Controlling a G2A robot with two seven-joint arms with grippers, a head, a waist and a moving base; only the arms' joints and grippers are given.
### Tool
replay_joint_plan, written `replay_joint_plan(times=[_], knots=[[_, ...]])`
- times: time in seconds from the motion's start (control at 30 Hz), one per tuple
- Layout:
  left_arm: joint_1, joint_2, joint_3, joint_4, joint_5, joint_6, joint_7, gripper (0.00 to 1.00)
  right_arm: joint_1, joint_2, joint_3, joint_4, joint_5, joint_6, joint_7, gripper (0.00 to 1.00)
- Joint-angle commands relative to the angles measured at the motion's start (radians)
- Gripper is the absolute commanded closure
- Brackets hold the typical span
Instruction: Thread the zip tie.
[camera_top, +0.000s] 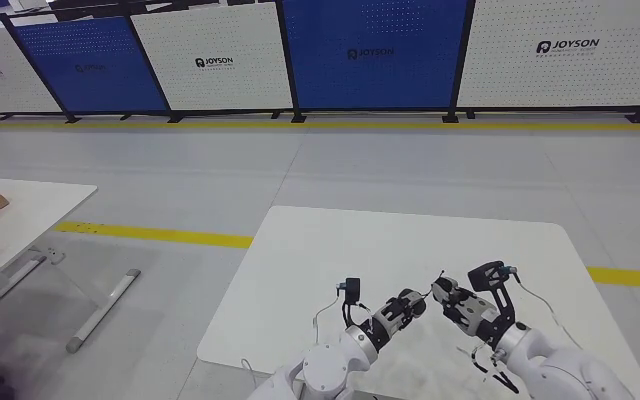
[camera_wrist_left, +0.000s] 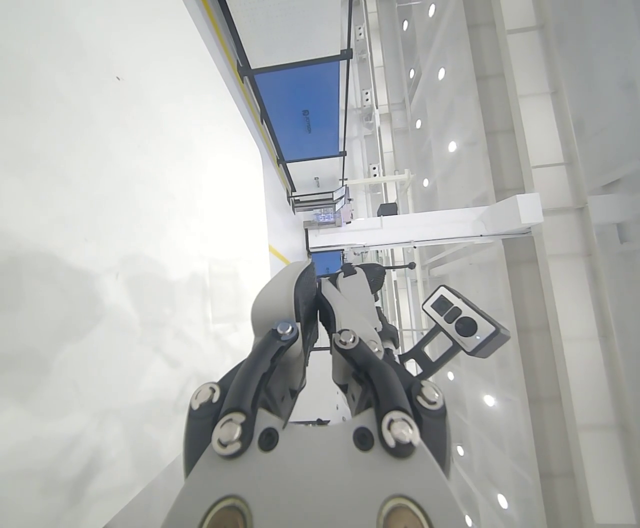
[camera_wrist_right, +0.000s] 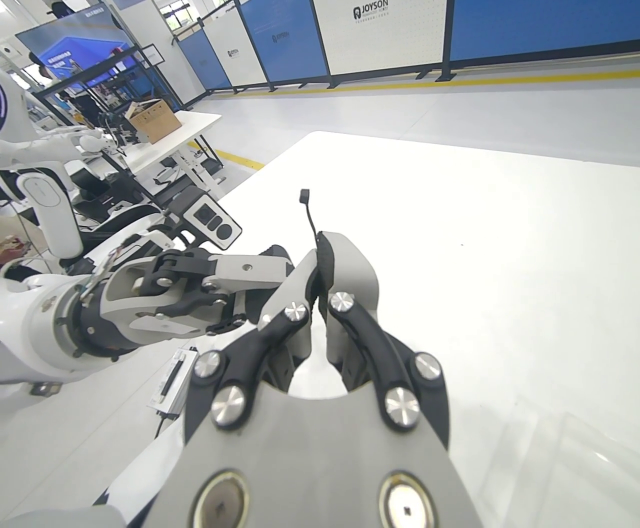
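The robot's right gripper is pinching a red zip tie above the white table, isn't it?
Not red. The zip tie is black. The right wrist view shows it sticking out from the shut right gripper above the white table.

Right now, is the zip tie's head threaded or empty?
Empty: the zip tie sticks out from the shut right gripper, and its square head is bare, no tail through it.

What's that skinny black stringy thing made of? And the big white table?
The zip tie looks like thin black plastic, probably nylon: matte, slightly bent, with a small blocky head. The table looks smooth, white and faintly shiny, maybe laminate; I can't tell for sure.
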Motion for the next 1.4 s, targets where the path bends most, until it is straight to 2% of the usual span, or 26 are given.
replay_joint_plan(times=[0.0, 0.2, 0.4, 0.5, 0.83, 0.93, 1.0, 1.1, 1.23, 1.37], knots=[[-0.001, -0.001, -0.001, 0.002, -0.009, -0.001, 0.003, 1.0, 0.001, 0.0, 0.0, 0.0, 0.002, 0.001, 0.002, 0.0], [-0.002, -0.004, -0.012, 0.004, -0.06, -0.015, 0.006, 1.0, -0.015, 0.003, 0.021, -0.004, 0.011, 0.0, -0.011, 0.0], [-0.002, -0.004, -0.029, 0.003, -0.102, -0.024, -0.005, 1.0, -0.057, 0.009, 0.072, 0.001, 0.039, 0.002, -0.031, 0.0], [-0.002, -0.004, -0.033, 0.003, -0.114, -0.021, -0.01, 1.0, -0.066, 0.011, 0.088, 0.009, 0.059, 0.005, -0.007, 0.0], [-0.001, -0.004, -0.033, 0.004, -0.115, -0.022, -0.01, 1.0, -0.066, 0.011, 0.089, 0.009, 0.063, 0.005, -0.004, 0.0], [0.004, -0.004, -0.04, -0.002, -0.125, -0.033, -0.003, 1.0, -0.065, 0.011, 0.087, 0.019, 0.035, 0.016, -0.015, 0.0], [0.01, -0.003, -0.048, -0.01, -0.134, -0.034, -0.007, 1.0, -0.061, 0.013, 0.093, 0.025, -0.021, 0.044, -0.027, 0.0], [0.018, 0.0, -0.059, -0.022, -0.143, -0.033, -0.014, 1.0, -0.062, 0.014, 0.091, 0.026, -0.086, 0.054, -0.029, 0.0], [0.022, 0.001, -0.063, -0.033, -0.17, -0.021, -0.043, 1.0, -0.053, 0.017, 0.083, 0.027, -0.138, 0.031, -0.002, 0.0], [0.022, 0.001, -0.063, -0.033, -0.171, -0.019, -0.045, 1.0, -0.051, 0.017, 0.08, 0.028, -0.139, 0.032, -0.001, 0.0]])
